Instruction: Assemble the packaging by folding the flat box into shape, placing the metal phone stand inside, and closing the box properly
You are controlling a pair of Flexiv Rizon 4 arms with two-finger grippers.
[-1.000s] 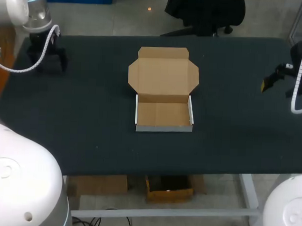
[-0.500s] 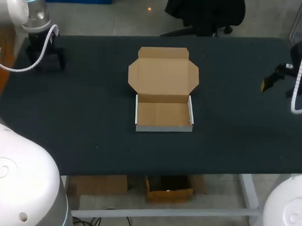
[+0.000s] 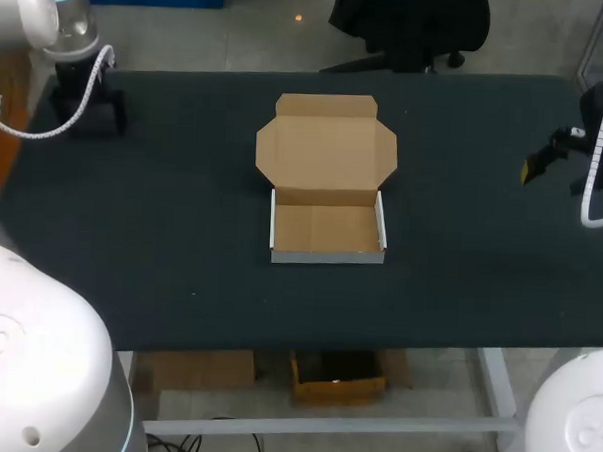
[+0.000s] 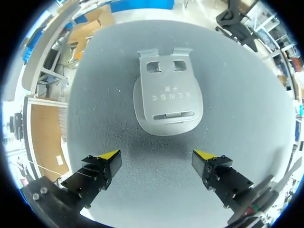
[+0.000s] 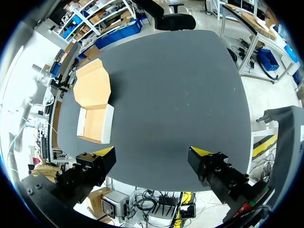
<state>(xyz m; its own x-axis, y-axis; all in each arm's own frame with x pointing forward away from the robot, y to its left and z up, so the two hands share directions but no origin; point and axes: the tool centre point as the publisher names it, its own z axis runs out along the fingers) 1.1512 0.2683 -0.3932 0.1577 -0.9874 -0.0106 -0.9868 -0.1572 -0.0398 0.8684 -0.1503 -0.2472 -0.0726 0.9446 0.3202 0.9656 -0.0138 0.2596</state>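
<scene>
A brown cardboard box (image 3: 328,230) sits folded into a shallow tray at the middle of the table, its lid (image 3: 325,150) lying open and flat behind it. The tray is empty. The grey metal phone stand (image 4: 168,95) lies flat on the table just ahead of my left gripper (image 4: 156,156), whose fingers stand open and apart from it. In the head view that gripper (image 3: 87,105) hangs over the table's far left corner and hides the stand. My right gripper (image 5: 153,152) is open and holds nothing; it hovers at the table's right edge (image 3: 545,162), far from the box (image 5: 95,122).
The dark table (image 3: 179,271) carries nothing besides the box and the stand. Its far edge runs close behind the left gripper.
My left gripper has shifted slightly toward the table's far left corner. The box and the right arm have not moved.
</scene>
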